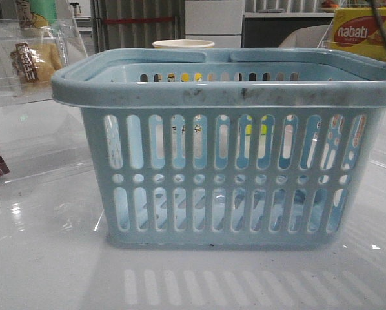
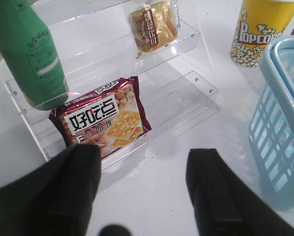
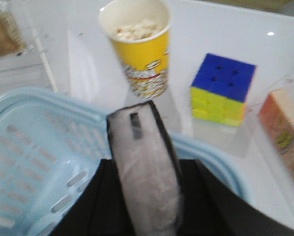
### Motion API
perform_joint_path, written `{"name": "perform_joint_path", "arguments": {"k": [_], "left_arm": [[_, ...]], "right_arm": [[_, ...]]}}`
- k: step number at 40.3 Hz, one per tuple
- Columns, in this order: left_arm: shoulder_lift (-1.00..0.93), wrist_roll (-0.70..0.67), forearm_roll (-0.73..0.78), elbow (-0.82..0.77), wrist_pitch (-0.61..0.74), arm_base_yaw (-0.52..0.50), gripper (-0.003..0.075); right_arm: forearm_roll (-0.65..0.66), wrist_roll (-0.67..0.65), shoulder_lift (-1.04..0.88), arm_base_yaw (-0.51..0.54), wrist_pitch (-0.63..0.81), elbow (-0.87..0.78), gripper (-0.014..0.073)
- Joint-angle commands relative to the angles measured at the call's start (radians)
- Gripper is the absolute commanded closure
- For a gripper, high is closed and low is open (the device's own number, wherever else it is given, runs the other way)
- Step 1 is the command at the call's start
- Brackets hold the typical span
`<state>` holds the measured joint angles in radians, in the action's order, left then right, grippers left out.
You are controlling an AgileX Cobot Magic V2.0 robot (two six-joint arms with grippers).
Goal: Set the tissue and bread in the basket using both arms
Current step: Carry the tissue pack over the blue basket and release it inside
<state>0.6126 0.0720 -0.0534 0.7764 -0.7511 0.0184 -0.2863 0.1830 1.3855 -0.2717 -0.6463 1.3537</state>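
Note:
The light-blue basket (image 1: 225, 174) fills the middle of the front view; neither gripper shows there. My right gripper (image 3: 154, 196) is shut on the tissue (image 3: 144, 162), a dark pack with a grey face, held over the basket's far rim (image 3: 48, 101). The bread (image 2: 152, 24), in a clear wrapper with a brown label, sits on the upper step of a clear acrylic shelf; it also shows in the front view (image 1: 38, 61). My left gripper (image 2: 144, 162) is open and empty above the table in front of that shelf, with the basket's side (image 2: 279, 123) beside it.
A maroon biscuit wrapper (image 2: 102, 118) and a green bottle (image 2: 29, 54) sit on the shelf. A yellow popcorn cup (image 3: 139, 49) stands just behind the basket, a puzzle cube (image 3: 223, 88) and an orange box (image 3: 284, 132) beside it. A nabati box (image 1: 364, 32) stands far right.

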Motion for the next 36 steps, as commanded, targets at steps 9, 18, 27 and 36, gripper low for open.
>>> {"name": "perform_joint_path", "arguments": {"k": [9, 18, 27, 36], "left_arm": [[0.008, -0.007, -0.011, 0.027, 0.073, 0.007, 0.0267], [0.008, -0.007, -0.011, 0.027, 0.073, 0.007, 0.0267], [0.008, -0.007, -0.011, 0.027, 0.073, 0.007, 0.0267], [0.008, -0.007, -0.011, 0.027, 0.073, 0.007, 0.0267]], "right_arm": [[-0.016, 0.017, 0.061, -0.156, 0.076, -0.045, 0.0284], [-0.016, 0.017, 0.126, -0.156, 0.073, -0.045, 0.0037], [0.015, 0.017, 0.065, -0.156, 0.043, -0.045, 0.0024], [0.035, 0.088, -0.134, -0.182, 0.007, -0.110, 0.0024]]}}
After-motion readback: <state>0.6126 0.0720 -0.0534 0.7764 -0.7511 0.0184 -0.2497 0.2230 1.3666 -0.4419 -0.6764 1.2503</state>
